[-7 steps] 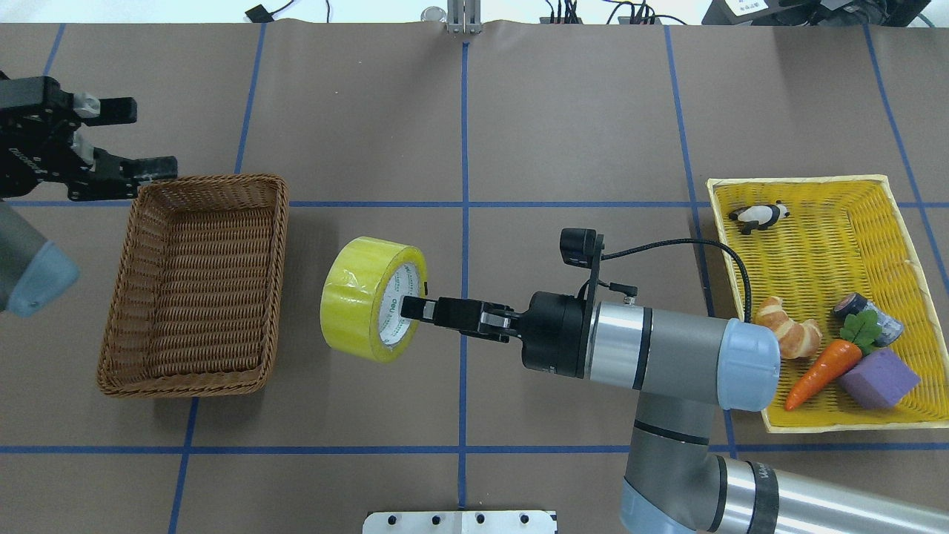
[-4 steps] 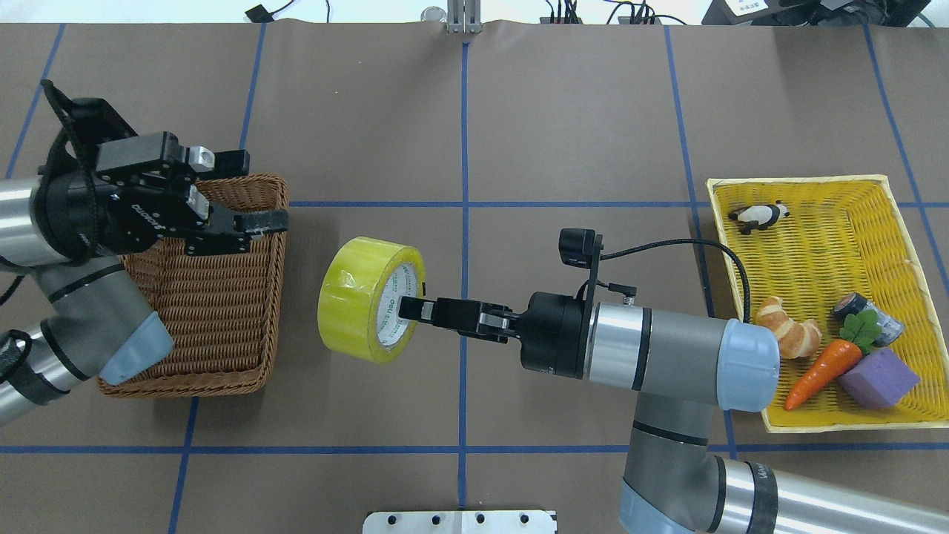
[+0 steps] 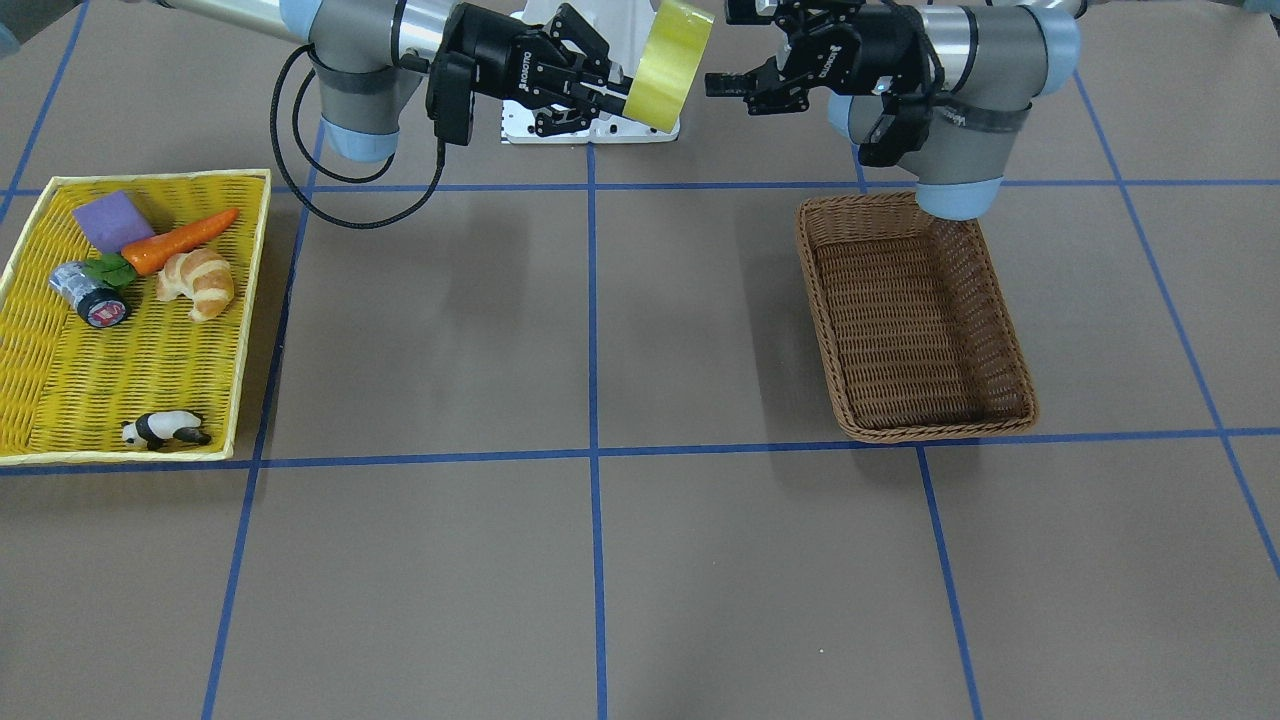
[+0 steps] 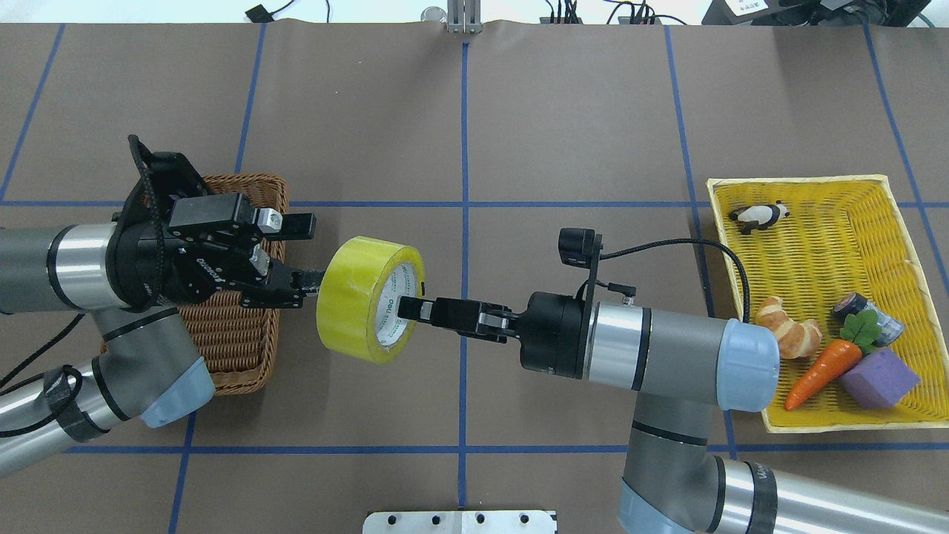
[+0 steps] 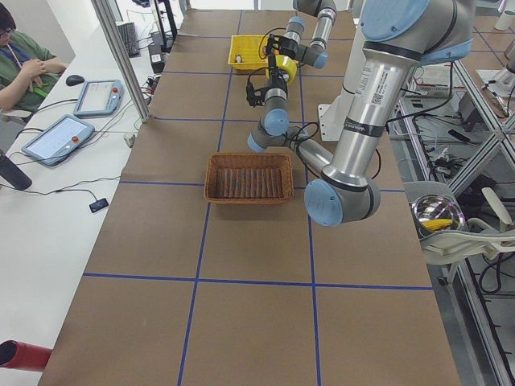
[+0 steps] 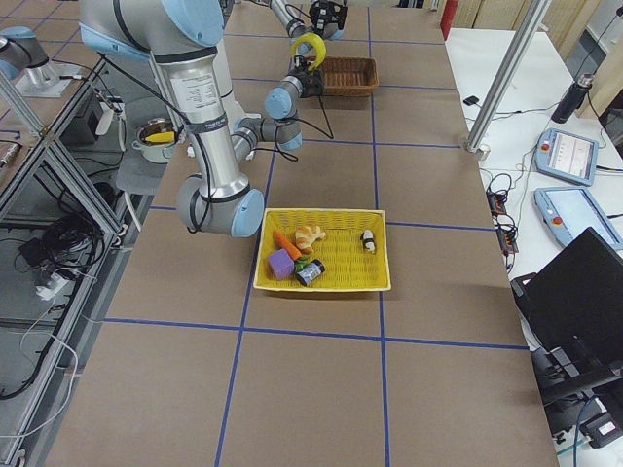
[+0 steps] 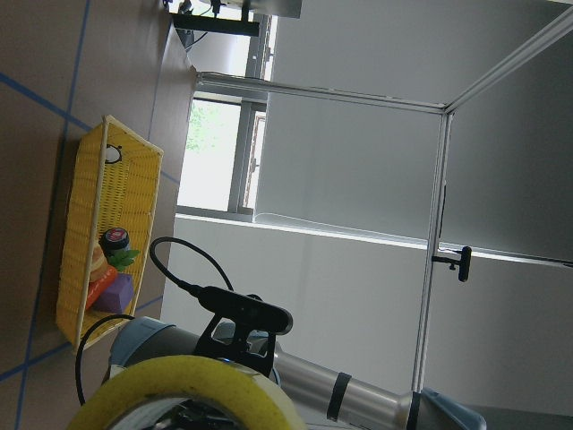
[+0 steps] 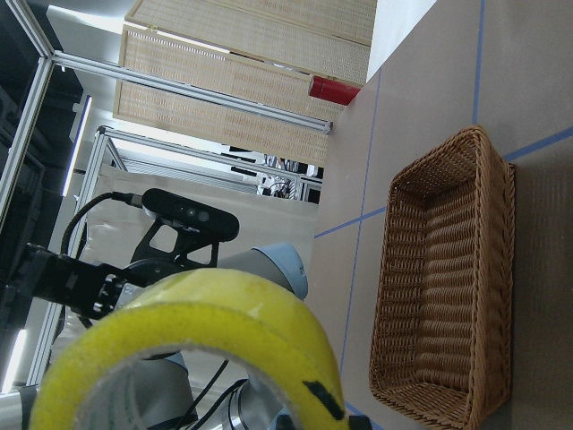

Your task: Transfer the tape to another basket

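The yellow tape roll [image 4: 354,297] hangs in the air over the table's middle, held on edge; it also shows in the front view [image 3: 668,62]. My right gripper [image 4: 410,308] is shut on the tape's wall, one finger inside the white core. My left gripper [image 4: 305,252] is open just left of the tape, its fingertips [image 4: 302,279] close to the tape's outer face, above the right rim of the brown wicker basket [image 4: 256,180]. The basket [image 3: 915,320] is empty. The right wrist view shows the tape [image 8: 206,313] and the basket [image 8: 448,287].
A yellow woven tray [image 4: 815,185] at the right holds a panda figure [image 4: 760,216], a croissant [image 4: 789,334], a carrot [image 4: 823,371], a purple block [image 4: 878,378] and a small cylinder [image 4: 852,305]. A white mounting plate [image 4: 460,521] sits at the near edge.
My left arm has swung in from the far left, across the wicker basket, up to the tape's left side, gripper open. My right arm and the tape have barely moved.
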